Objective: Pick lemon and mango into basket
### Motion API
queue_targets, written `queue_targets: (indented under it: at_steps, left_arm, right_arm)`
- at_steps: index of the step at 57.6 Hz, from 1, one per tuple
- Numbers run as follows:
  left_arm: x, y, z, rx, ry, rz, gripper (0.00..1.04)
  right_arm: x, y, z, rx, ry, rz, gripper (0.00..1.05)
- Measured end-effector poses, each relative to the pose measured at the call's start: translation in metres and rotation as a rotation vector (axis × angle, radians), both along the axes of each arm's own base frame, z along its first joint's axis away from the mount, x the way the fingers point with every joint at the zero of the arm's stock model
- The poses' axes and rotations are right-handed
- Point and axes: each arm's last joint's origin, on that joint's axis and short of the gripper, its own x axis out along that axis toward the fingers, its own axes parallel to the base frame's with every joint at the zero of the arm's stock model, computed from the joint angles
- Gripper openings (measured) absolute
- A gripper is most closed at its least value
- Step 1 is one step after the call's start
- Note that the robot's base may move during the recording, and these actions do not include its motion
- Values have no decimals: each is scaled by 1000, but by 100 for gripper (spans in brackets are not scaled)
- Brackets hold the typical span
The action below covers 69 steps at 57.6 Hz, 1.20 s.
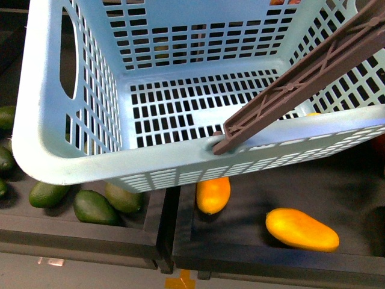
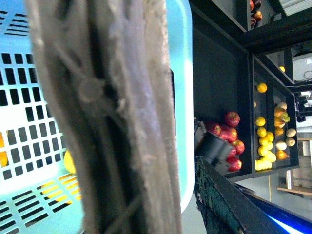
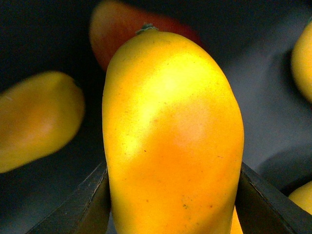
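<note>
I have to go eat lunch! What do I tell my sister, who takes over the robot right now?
Right gripper: fingers closed on a mango; other mangoes lie behind it.
Left gripper: its camera is right up against the basket's handle. It is probably holding it, but the fingers are hidden.
Basket: raised above the fruit trays, a yellow fruit inside, can't tell which kind.
Lemon: not clearly spotted. The small yellow fruit on a far shelf may be lemons.
Done: mango gripped; can't tell whether the lemon is in the basket yet.
Left: put the mango in the basket.
</note>
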Motion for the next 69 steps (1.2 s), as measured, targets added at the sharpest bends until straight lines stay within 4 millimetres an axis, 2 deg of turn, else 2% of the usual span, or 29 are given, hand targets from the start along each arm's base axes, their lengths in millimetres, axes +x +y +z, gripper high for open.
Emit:
queue_targets:
  at_steps: [11, 18, 24, 29, 35, 45, 59, 69]
  left_arm:
    - [0, 0, 0, 1, -1, 2, 28]
    - [0, 0, 0, 2, -1, 2, 28]
    - [0, 0, 0, 1, -1, 1, 28]
    - [0, 0, 0, 0, 0, 0, 28]
    - [0, 0, 0, 0, 0, 0, 28]
    - [0, 0, 0, 0, 0, 0, 28]
    - [0, 0, 0, 1, -1, 2, 28]
    - [0, 0, 0, 1, -1, 2, 28]
  right_arm:
    - [-17, -13, 66, -43, -140, 45, 59]
    - [-34, -11, 122, -62, -263, 101, 59]
    - [-46, 1, 165, -85, -366, 156, 59]
    - [-54, 13, 188, -98, -422, 193, 59]
    - [-62, 40, 214, -106, -497, 267, 59]
    - [-69, 87, 234, -79, -555, 398, 59]
    - [-67, 148, 232, -54, -541, 543, 59]
    - [-66, 167, 225, -47, -518, 588, 59]
